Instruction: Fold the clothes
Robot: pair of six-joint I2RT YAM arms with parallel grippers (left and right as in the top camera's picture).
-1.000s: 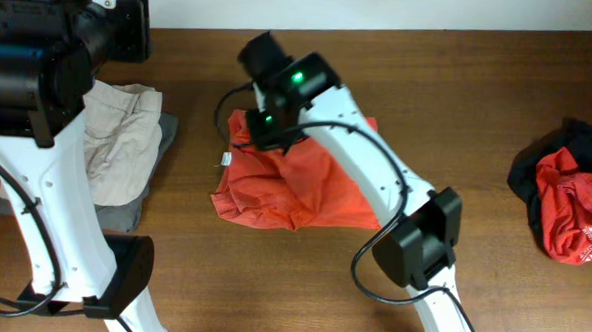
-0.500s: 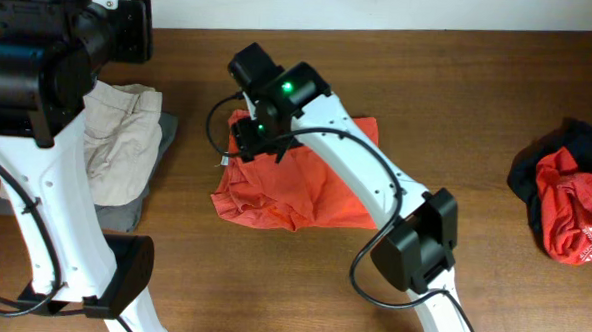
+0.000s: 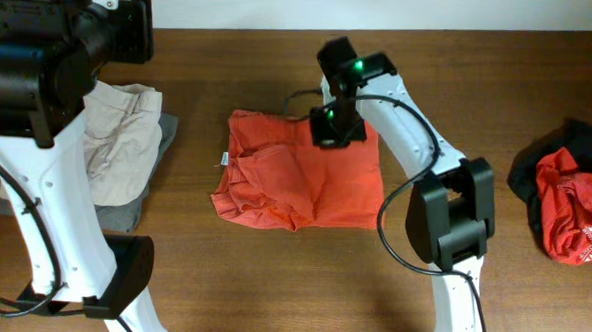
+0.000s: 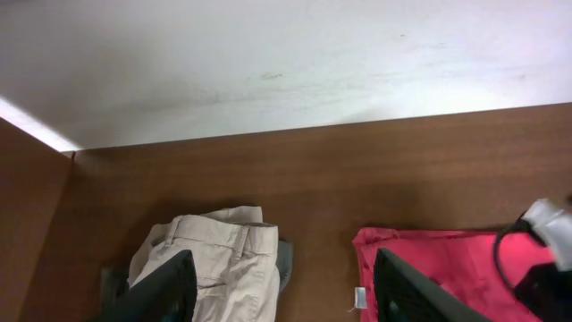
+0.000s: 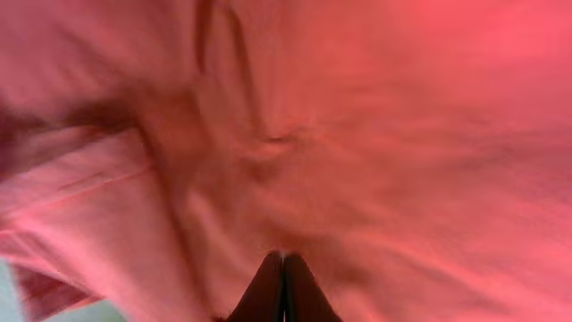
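**Right pincer (image 3: 328,127) shut over far edge of orange-red cotton T-shirt (image 3: 285,181)**
From its rumpled near hem, the shirt runs across the brown wooden desk (image 3: 480,84) to the pressed-together fingers (image 5: 266,291); whether cloth is caught is unclear. The spread left pincer (image 4: 284,273) hangs well apart, by folded beige trousers (image 3: 117,138).

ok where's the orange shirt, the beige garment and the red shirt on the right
orange shirt (image 3: 275,180): overhead view, its wrinkled middle
beige garment (image 3: 112,143): overhead view, middle of its top layer
red shirt (image 3: 572,206): overhead view, middle of the red cloth
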